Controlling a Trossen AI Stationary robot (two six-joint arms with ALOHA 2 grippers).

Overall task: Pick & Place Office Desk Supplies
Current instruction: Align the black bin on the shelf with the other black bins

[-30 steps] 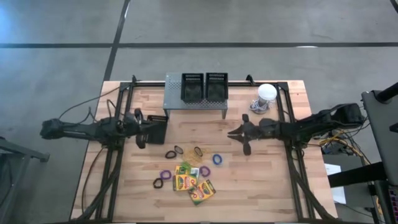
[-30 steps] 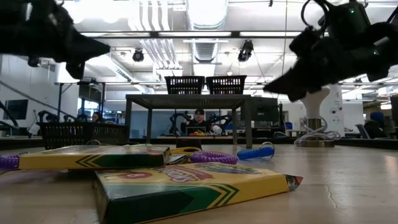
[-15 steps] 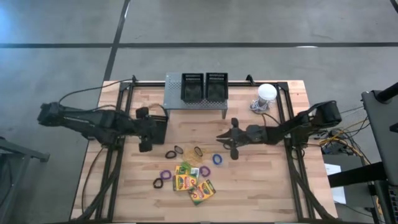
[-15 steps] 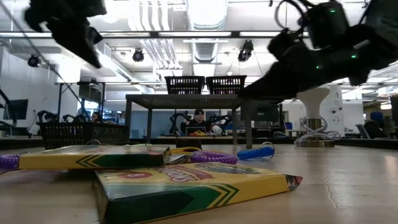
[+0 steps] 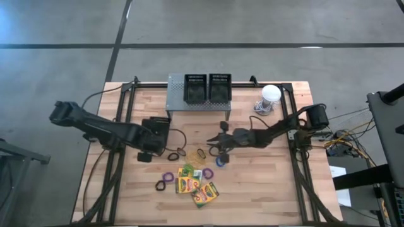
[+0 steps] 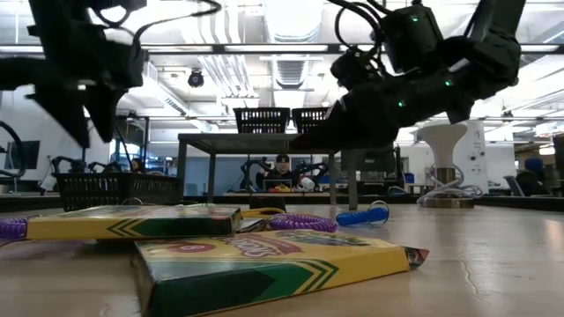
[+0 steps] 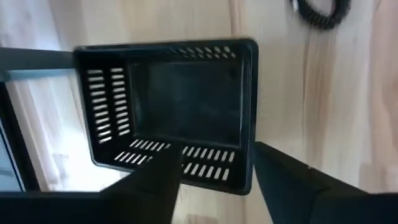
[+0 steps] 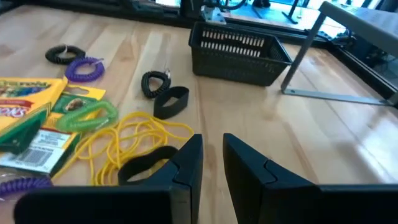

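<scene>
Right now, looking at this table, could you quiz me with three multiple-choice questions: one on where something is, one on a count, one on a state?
1. Where do two of the black mesh bins stand?
A. On the grey metal stand
B. On the floor
C. On the crayon boxes

2. How many black mesh bins are there in all?
A. One
B. Three
C. Five

3. How is the left gripper?
A. Open, holding nothing
B. Shut on a crayon box
C. Shut on a purple loop

Answers:
1 A: two bins sit side by side on the grey metal stand.
2 B: a third bin rests on the table.
3 A: the left gripper has its fingers spread over that bin, empty.
</scene>
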